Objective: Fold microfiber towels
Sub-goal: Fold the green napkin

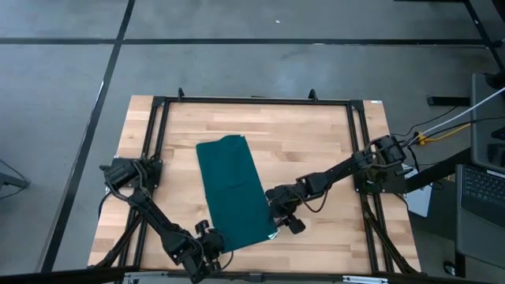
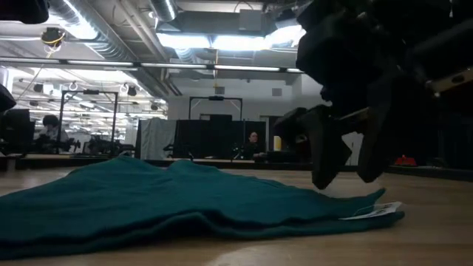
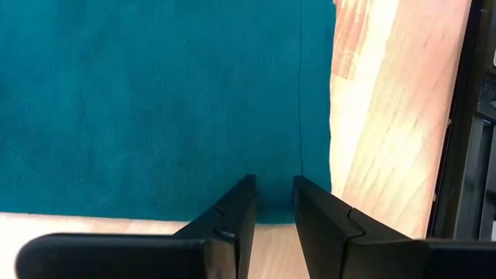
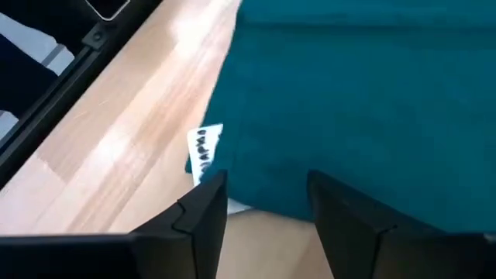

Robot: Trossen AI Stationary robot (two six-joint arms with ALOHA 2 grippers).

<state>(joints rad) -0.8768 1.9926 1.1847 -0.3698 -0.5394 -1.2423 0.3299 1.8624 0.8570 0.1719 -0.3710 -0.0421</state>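
Note:
The dark teal towel (image 1: 235, 193) lies flat on the wooden table, folded into a long strip that runs from far to near. Its white tag (image 4: 205, 151) sticks out at the near right corner and rests on the wood. My left gripper (image 3: 273, 186) is at the towel's near left corner, its fingers a narrow gap apart over the near edge. In the high view it shows at the table's near edge (image 1: 215, 246). My right gripper (image 4: 267, 182) is open, pointing down over the towel's right edge beside the tag. In the low view (image 2: 347, 177) its tips stand just above the cloth. My left gripper has its fingertips (image 3: 246, 190) over the towel's near edge (image 3: 271, 217), close to the corner. I cannot tell whether they touch the cloth.
A black metal frame (image 1: 252, 100) runs around the tabletop, close beside the left gripper (image 3: 465, 116). Bare wood (image 1: 316, 142) lies to the towel's right and left. A laptop (image 1: 481, 189) and cables sit off the table's right side.

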